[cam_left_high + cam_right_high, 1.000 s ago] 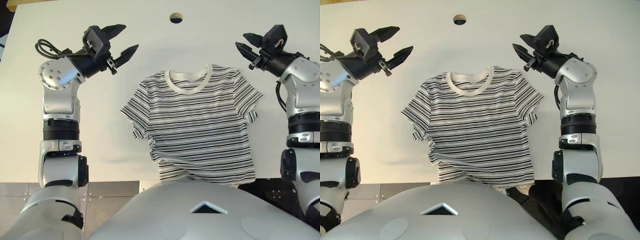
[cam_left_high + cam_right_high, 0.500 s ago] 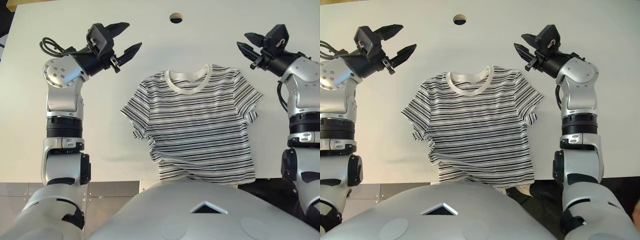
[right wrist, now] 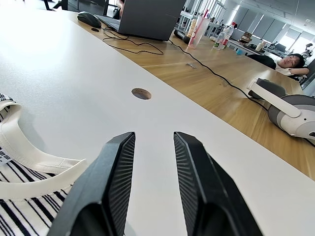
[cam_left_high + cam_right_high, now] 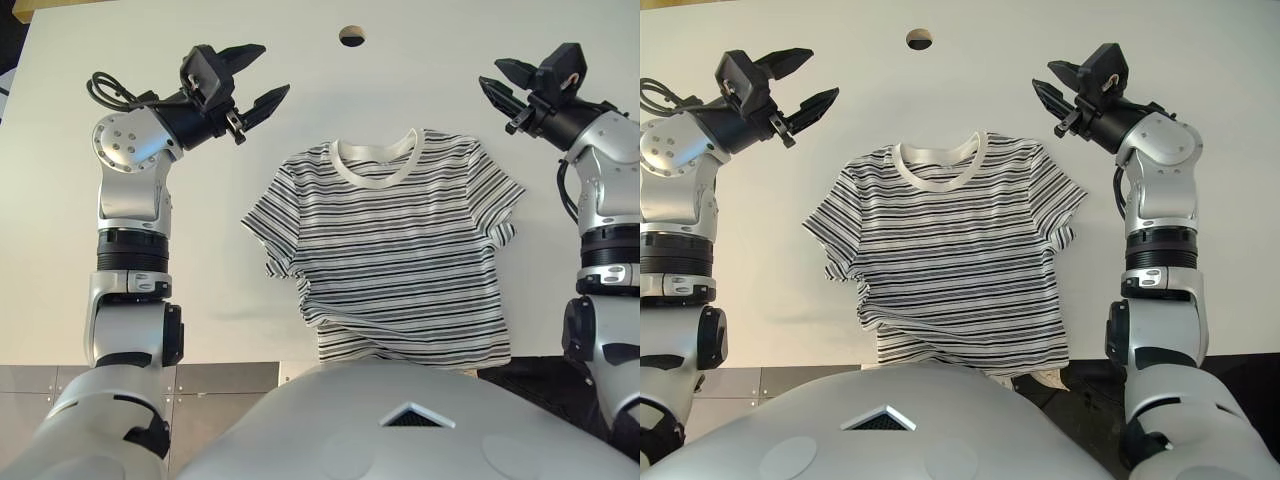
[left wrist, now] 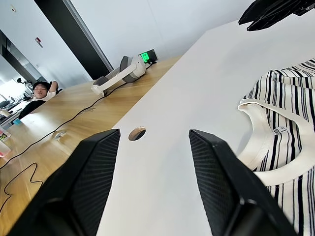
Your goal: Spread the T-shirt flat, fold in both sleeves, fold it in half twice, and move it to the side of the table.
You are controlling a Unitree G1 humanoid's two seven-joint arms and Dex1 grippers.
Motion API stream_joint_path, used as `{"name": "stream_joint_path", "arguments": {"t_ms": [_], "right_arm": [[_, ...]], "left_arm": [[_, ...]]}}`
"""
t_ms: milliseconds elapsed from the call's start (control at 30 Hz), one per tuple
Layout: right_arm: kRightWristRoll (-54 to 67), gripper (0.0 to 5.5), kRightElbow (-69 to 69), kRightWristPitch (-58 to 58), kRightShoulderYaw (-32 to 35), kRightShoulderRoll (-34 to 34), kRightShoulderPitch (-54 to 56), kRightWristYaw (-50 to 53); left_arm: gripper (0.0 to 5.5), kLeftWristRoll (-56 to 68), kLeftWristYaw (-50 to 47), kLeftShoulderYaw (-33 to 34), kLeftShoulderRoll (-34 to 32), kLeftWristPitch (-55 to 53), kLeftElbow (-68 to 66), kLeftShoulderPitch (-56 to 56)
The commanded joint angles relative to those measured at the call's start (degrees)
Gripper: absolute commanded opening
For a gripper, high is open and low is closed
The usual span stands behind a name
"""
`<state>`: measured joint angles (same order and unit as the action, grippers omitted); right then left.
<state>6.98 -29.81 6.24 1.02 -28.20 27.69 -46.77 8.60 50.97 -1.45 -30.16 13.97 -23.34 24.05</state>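
On the white table (image 4: 220,300), taken as a clock face from the head views, the T-shirt (image 4: 390,250) lies at the centre, front up, with its collar (image 4: 375,160) towards 12 o'clock, where a small hole (image 4: 352,36) sits in the tabletop. Our left gripper (image 4: 272,70) hangs at about 10 o'clock of the shirt and our right gripper (image 4: 489,72) at about 2 o'clock; the left is open and the right only partly open; both hold nothing and are clear of the cloth. We judge the spreading is not finished: the side seam at 7 o'clock (image 4: 310,300) is puckered, and the right sleeve (image 4: 500,190) looks bunched at its lower edge, while the left sleeve (image 4: 265,215) lies smoother. The main risk we see is folding over those wrinkles, which would lock them in and leave the halves uneven. A pinch at a sleeve could also catch both layers or too little cloth, so the whole shirt drags across the smooth top instead of folding. The hem at 6 o'clock reaches the near table edge, so a pull that way could slide the shirt off. We cannot see that hem fully, nor tell whether any of it hangs over the edge. How high the grippers are above the table is also hard to judge.
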Motion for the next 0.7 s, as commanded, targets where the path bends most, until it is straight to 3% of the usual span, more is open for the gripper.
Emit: {"name": "stream_joint_path", "arguments": {"t_ms": [33, 467, 700], "right_arm": [[0.1, 1.44, -0.2, 0.2, 0.3, -0.5, -0.4, 0.0], [-0.3, 1.44, -0.2, 0.3, 0.1, -0.8, -0.7, 0.0], [-5.3, 1.44, -6.4, 1.7, -3.7, -2.2, 3.8, -1.3]], "left_arm": [[2.61, -0.6, 0.0, -0.1, -0.3, 0.2, 0.1, 0.7], [2.61, -1.2, 0.2, -1.0, -0.1, 0.5, -1.2, 1.7], [2.61, -9.1, 5.0, -7.6, -1.6, 3.9, -13.5, 9.3]]}}
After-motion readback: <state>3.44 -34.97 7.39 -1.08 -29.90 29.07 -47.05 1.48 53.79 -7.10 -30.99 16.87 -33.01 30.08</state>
